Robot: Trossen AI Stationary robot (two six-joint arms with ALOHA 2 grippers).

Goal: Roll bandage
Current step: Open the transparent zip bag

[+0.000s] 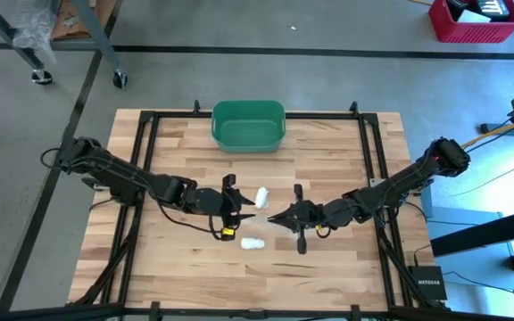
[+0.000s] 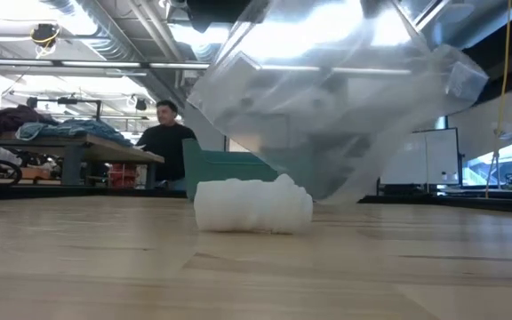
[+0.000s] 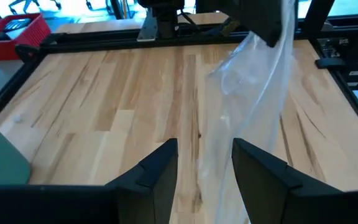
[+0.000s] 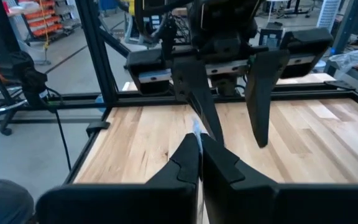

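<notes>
A clear plastic wrapper (image 3: 253,81) stretches between my two grippers above the middle of the table; it also shows in the low view (image 2: 327,98). My right gripper (image 4: 200,146) is shut on it and shows in the high view (image 1: 275,218). My left gripper (image 3: 204,162) is open, facing the right one (image 1: 248,216), with the wrapper's lower part passing between its fingers; whether it touches them I cannot tell. A white bandage roll (image 1: 252,242) lies on its side on the table nearer the front edge (image 2: 252,206). A second white piece (image 1: 261,194) lies just beyond the grippers. My right gripper pinches the clear wrapper's thin end (image 4: 196,127) between its two shut fingers. The fingers come level from the table's right side. The wrapper runs slack from them toward my left gripper.
A green bin (image 1: 249,125) stands at the far middle of the table. A black frame (image 1: 150,160) runs around the work area. A person (image 2: 169,142) sits at a table in the room behind.
</notes>
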